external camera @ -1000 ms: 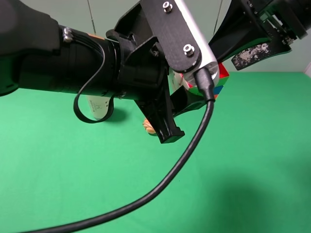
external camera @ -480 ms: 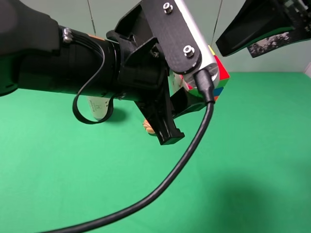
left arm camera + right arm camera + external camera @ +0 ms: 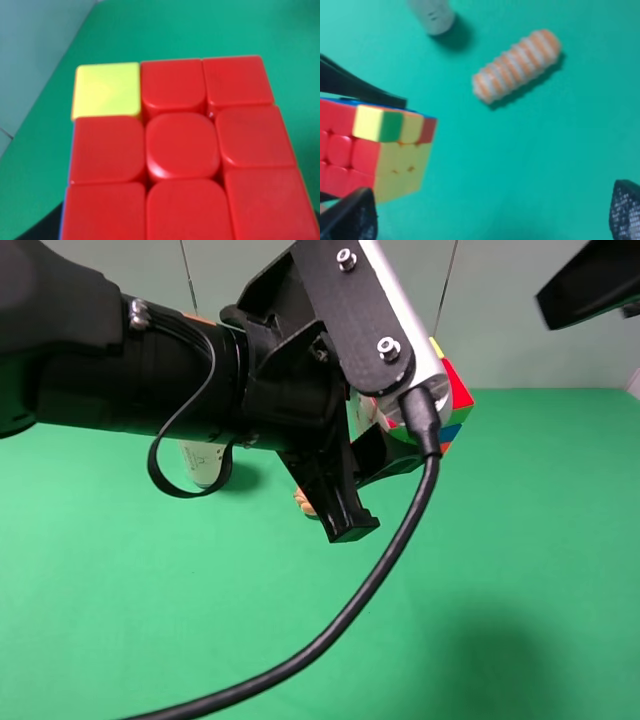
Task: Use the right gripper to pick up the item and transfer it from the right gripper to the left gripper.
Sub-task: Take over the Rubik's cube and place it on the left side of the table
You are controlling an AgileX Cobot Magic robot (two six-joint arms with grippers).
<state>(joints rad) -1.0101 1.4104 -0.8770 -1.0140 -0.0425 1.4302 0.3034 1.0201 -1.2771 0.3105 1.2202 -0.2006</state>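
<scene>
Closest to the high camera, filling the upper left and middle of that view, is the left gripper (image 3: 405,445) on its bulky arm, its black cable (image 3: 380,580) drooping down to the lower left. Its fingers are clamped shut on the puzzle cube (image 3: 456,392), which hangs in the air just right of centre, well above the green table (image 3: 540,540). The left wrist view is almost filled by the cube's red face with one yellow corner square.

The right gripper (image 3: 490,215) sits in the upper right corner of the high view, spread wide with nothing in it and clear of the cube.

Below and behind, low in the middle of the high view, a ribbed orange roll (image 3: 517,65) lies on the table, and a small pale can (image 3: 432,15) stands near it, further left.

What worries me is the grip. How much of the cube the fingers cover can't be seen, and a shallow pinch on slick plastic could let it twist or drop onto the cloth, perhaps bouncing towards the roll. If the right arm swung back across, it could also knock the cube loose.

Counted up: one cube, one roll, one can, one cable and two grippers.
</scene>
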